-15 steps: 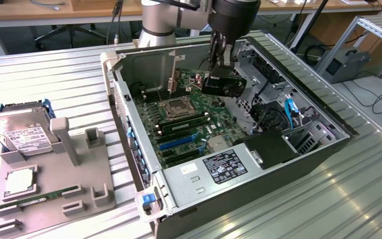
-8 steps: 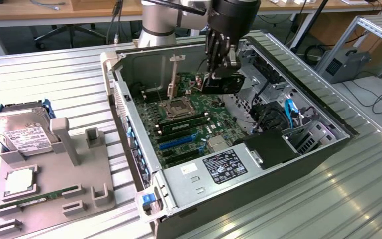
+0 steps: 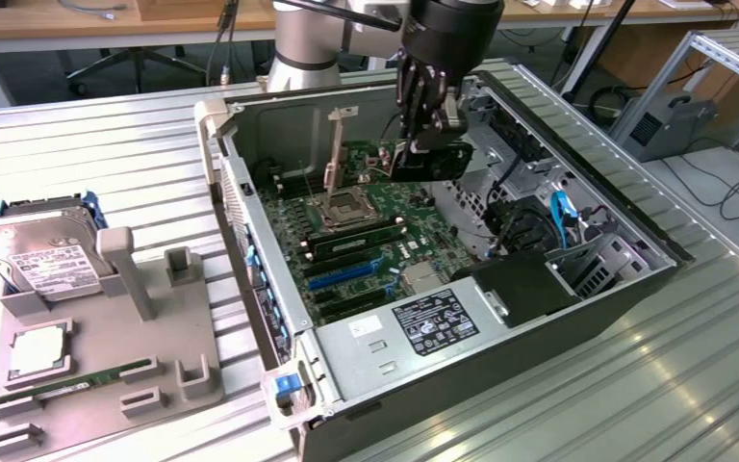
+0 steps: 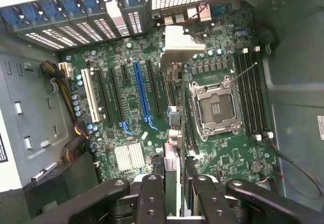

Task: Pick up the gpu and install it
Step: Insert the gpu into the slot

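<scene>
Tool (image 3: 431, 135) clenched on gpu (image 3: 431, 159), card held on edge above motherboard (image 3: 383, 231) inside open computer case (image 3: 626, 289), long axis along the slots, silver bracket (image 4: 178, 44) leading, free space both sides

Computer case (image 3: 383, 337): bare grey sheet metal, matt, with blue plastic clips. 
Motherboard (image 4: 131, 107): green circuit board, slightly glossy, with black, white and blue plastic slots and a bright metal processor socket. 
Gpu (image 3: 431, 162): black plastic shroud, matt. 
Tool (image 4: 174, 204): black metal links, satin finish. 
Counter (image 3: 100, 164): ribbed aluminium slats, brushed sheen. 
Hard drive (image 3: 38, 252): shiny silver metal, paper label, blue plastic frame. 
Holder (image 3: 113, 356): grey matt plastic.
</scene>
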Robot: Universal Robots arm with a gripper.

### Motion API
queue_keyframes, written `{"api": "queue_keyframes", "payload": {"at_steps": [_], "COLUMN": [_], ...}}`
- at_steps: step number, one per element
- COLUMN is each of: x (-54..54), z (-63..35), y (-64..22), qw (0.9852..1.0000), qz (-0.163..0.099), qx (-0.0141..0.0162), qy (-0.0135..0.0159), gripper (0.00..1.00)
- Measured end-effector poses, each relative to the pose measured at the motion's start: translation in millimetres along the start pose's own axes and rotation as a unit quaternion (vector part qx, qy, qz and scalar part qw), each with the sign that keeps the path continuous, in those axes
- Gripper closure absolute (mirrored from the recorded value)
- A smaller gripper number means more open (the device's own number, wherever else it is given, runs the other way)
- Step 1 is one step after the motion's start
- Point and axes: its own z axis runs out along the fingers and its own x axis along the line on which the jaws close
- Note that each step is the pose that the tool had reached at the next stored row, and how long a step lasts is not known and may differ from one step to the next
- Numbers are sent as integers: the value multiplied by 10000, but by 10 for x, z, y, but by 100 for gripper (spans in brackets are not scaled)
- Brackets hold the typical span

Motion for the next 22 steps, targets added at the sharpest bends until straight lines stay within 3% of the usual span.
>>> {"api": "queue_keyframes", "payload": {"at_steps": [22], "x": [0], "z": [0], "y": [0], "qw": [9994], "qz": [-355], "qx": [-10], "qy": [3], "gripper": [74]}}
